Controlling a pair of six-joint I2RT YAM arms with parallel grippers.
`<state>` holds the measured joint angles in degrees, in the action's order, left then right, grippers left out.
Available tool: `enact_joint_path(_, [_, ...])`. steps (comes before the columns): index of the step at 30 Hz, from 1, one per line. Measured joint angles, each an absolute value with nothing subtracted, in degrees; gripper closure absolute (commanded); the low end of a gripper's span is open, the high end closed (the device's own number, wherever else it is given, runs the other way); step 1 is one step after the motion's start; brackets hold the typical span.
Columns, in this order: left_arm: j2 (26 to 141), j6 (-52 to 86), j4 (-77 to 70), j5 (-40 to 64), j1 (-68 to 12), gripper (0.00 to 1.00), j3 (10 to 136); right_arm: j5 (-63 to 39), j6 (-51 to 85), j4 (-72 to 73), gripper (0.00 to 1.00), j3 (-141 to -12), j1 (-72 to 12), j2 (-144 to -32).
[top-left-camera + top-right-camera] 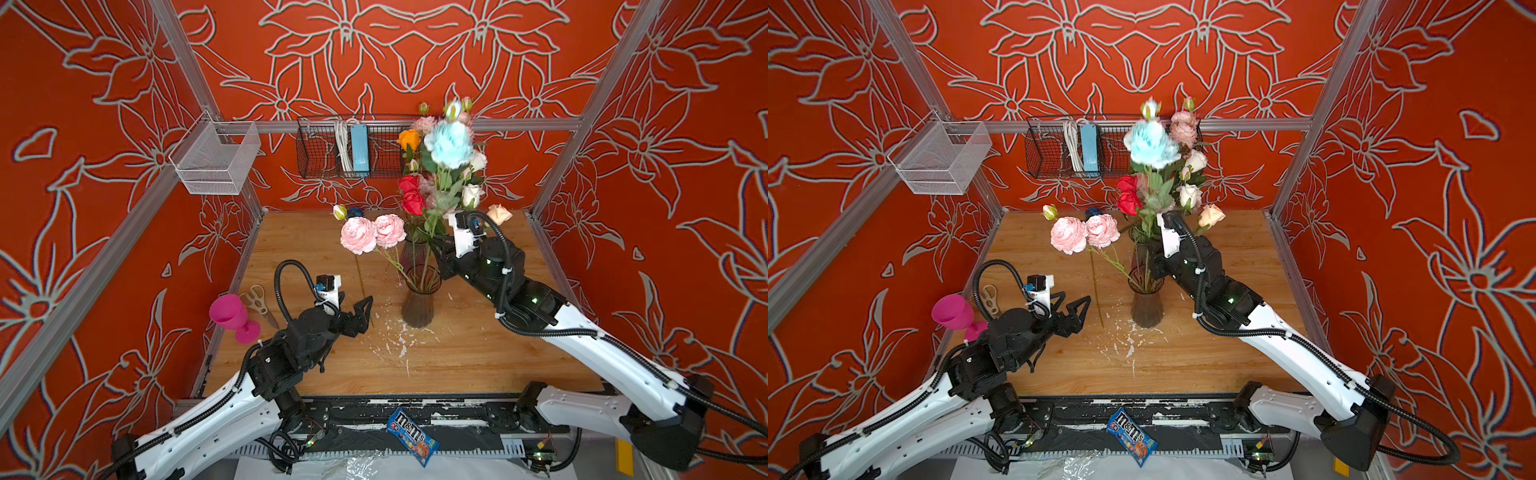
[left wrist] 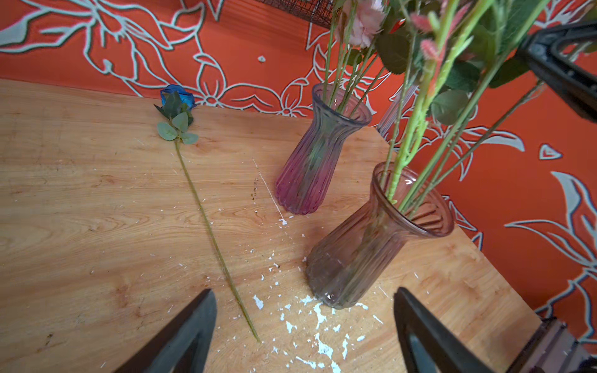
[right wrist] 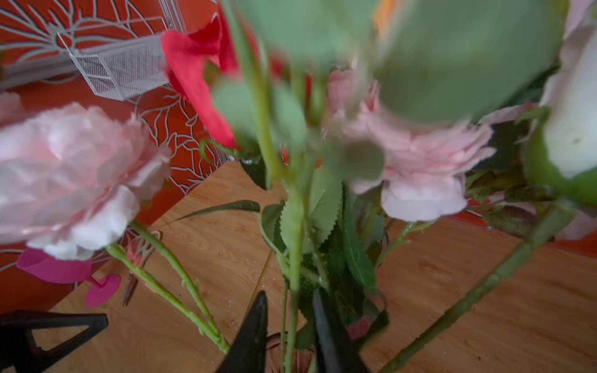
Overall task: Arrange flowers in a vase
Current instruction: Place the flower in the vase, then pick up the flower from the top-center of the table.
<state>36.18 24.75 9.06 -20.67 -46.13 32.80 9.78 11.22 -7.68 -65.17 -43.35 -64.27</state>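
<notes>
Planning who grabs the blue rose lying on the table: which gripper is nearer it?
Left. The left gripper sits beside the stem end of the blue rose; the right gripper is farther off, among stems above the front vase.

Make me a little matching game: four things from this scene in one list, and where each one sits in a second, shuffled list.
Things:
1. deep blue rose
2. magenta goblet
3. M&M's bag
4. pale blue power strip

Places:
A. in the black wire basket on the back wall
B. on the black rail in front of the table
C. lying flat on the wooden table
D. standing upright beside the scissors

Pairs: 1-C, 2-D, 3-B, 4-A
</notes>
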Motion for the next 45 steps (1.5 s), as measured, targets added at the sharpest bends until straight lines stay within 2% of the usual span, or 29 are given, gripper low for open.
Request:
enact_joint_path(9, [47.7, 28.1, 8.4, -23.0, -44.6, 0.11, 34.3, 10.0, 12.4, -9.7, 0.57, -64.9, -43.4, -61.3])
enact_joint_path(16, [60.7, 34.2, 9.5, -21.5, -37.1, 0.15, 37.8, 9.0, 13.7, -10.2, 0.53, -63.9, -43.4, -53.9])
enact_joint_path(22, [71.5, 37.1, 10.2, -21.1, -34.3, 0.19, 40.4, 8.4, 14.2, -12.1, 0.52, -62.5, -43.4, -50.3])
enact_joint_path(28, [82.2, 38.2, 10.0, -17.9, -30.0, 0.37, 44.7, 9.5, 14.4, -15.6, 0.52, -57.2, -43.4, -42.5])
enact_joint_path(33, [92.1, 36.8, 9.4, -15.2, -28.4, 0.62, 50.2, 12.1, 14.8, -19.7, 0.51, -50.6, -43.4, -36.4])
enact_joint_path(39, [99.0, 36.2, 8.3, -13.1, -27.4, 0.73, 52.8, 14.8, 15.3, -22.6, 0.5, -47.7, -43.4, -33.2])
enact_joint_path(45, [101.1, 36.1, 8.1, -12.7, -26.2, 0.92, 53.8, 15.1, 15.7, -23.8, 0.51, -47.7, -43.4, -32.1])
